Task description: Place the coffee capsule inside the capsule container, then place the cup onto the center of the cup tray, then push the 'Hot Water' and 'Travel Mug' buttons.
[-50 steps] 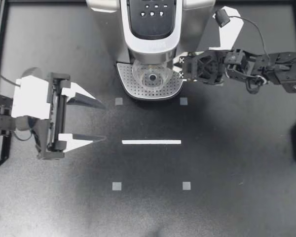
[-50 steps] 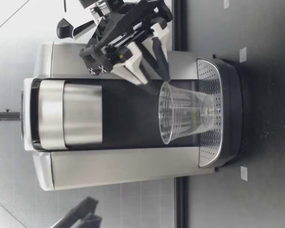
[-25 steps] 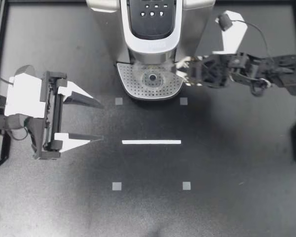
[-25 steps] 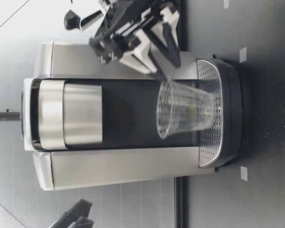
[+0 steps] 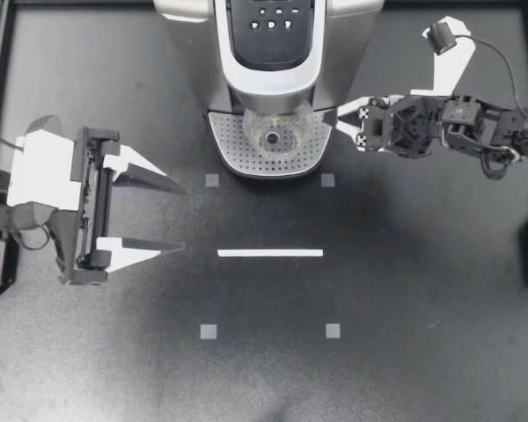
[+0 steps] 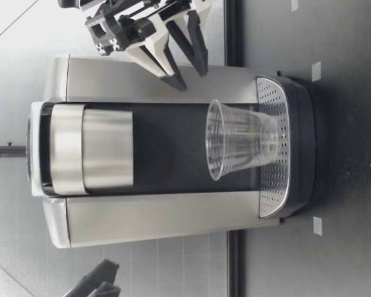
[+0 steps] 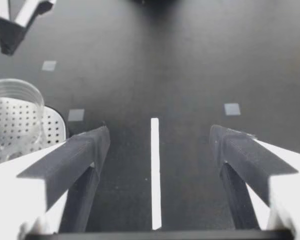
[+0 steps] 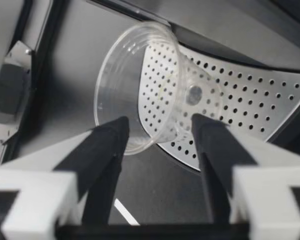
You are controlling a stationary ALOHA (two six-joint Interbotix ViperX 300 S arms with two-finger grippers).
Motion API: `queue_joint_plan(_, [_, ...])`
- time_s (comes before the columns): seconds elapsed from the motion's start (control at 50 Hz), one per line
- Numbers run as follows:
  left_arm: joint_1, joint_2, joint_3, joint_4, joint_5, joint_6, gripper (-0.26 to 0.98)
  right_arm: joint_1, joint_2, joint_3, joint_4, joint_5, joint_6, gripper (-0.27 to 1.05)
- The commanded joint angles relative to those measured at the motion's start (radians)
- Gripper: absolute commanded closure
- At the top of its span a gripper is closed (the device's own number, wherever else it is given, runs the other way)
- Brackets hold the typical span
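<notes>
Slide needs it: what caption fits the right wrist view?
Open right gripper facing the clear plastic cup standing on the perforated cup tray.

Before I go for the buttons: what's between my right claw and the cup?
Nothing: a bare gap separates the right claw from the cup, shown in the top view.

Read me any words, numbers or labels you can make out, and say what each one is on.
No text is readable in any view.
Coffee machine buttons: small white marks, too small to read.
Cup: clear, no print.
Tape marks: blank.
</notes>
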Motion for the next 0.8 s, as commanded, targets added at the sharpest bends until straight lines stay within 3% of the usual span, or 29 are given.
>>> queue_joint_plan(0.0, [0.002, -0.014, -0.023, -0.009, -0.006, -0.002, -0.01, 0.003, -0.037, 0.003, -0.015, -0.012, -0.003, 0.21])
queue_joint_plan(0.26, [0.002, -0.015, -0.017, -0.015, 0.008, -0.002, -0.01, 0.003, -0.143, 0.095, -0.067, -0.011, -0.02, 0.21])
queue_joint_plan(0.48, [0.035, -0.015, -0.017, -0.018, 0.017, -0.002, -0.01, 0.031, -0.281, 0.135, -0.387, -0.006, -0.107, 0.21])
queue_joint_plan(0.64, [0.067, -0.015, -0.025, -0.023, 0.012, -0.002, -0.01, 0.107, -0.376, 0.158, -0.646, -0.009, -0.216, 0.21])
queue_joint_plan(0.78, [0.069, -0.014, -0.029, -0.023, 0.011, -0.002, -0.01, 0.178, -0.462, 0.179, -0.732, -0.005, -0.299, 0.23])
